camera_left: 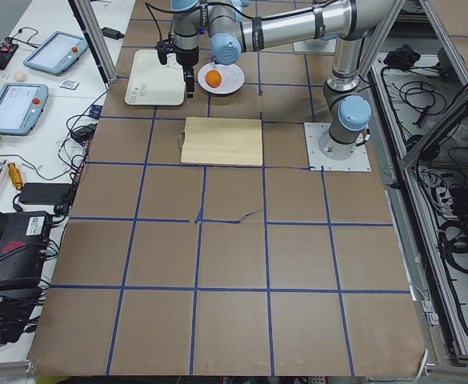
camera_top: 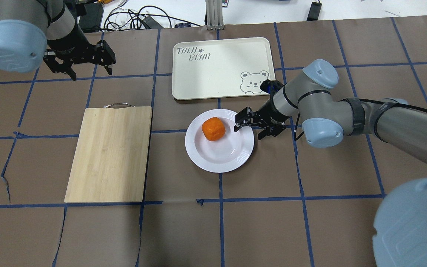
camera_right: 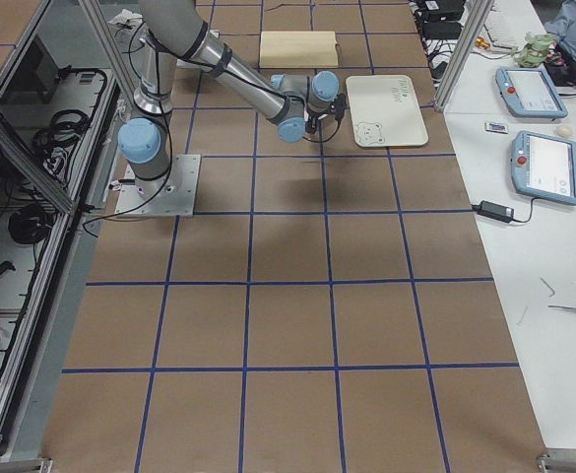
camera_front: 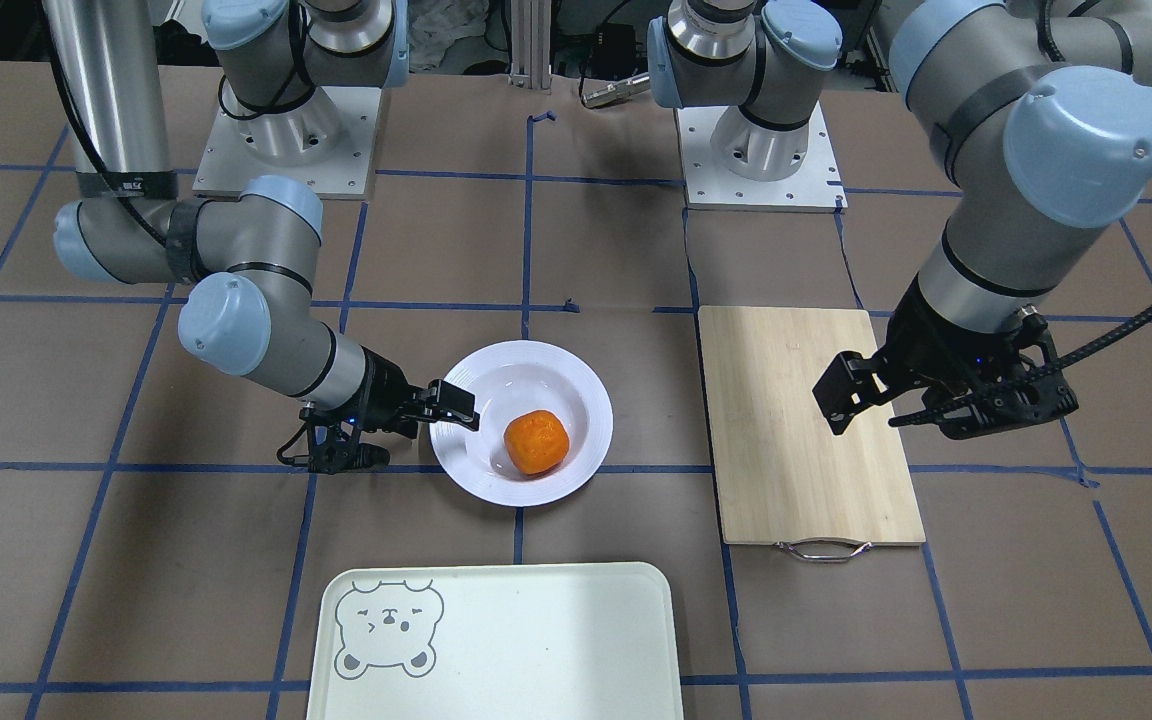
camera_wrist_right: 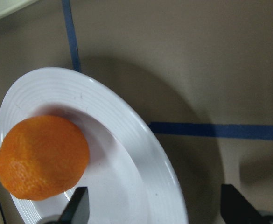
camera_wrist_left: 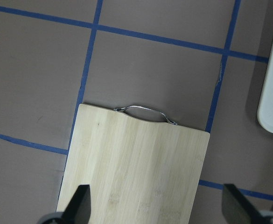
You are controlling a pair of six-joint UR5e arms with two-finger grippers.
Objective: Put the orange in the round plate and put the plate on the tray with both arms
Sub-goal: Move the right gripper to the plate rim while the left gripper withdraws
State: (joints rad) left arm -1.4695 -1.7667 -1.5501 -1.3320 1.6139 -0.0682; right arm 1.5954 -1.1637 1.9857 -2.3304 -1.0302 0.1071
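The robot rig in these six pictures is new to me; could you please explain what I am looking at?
It is two jointed robot arms bolted to one table, each ending in a two-finger gripper. Two pictures look down from fixed cameras, one behind the robot and one facing it. Two look along the table from its ends, and two come from cameras on the wrists. On the table lie a wooden cutting board, a pale tray with a bear drawing, and a white round plate with an orange in it. The right gripper is open and straddles the plate's rim, gripping nothing yet. The left gripper is open and empty, in the air by the cutting board.
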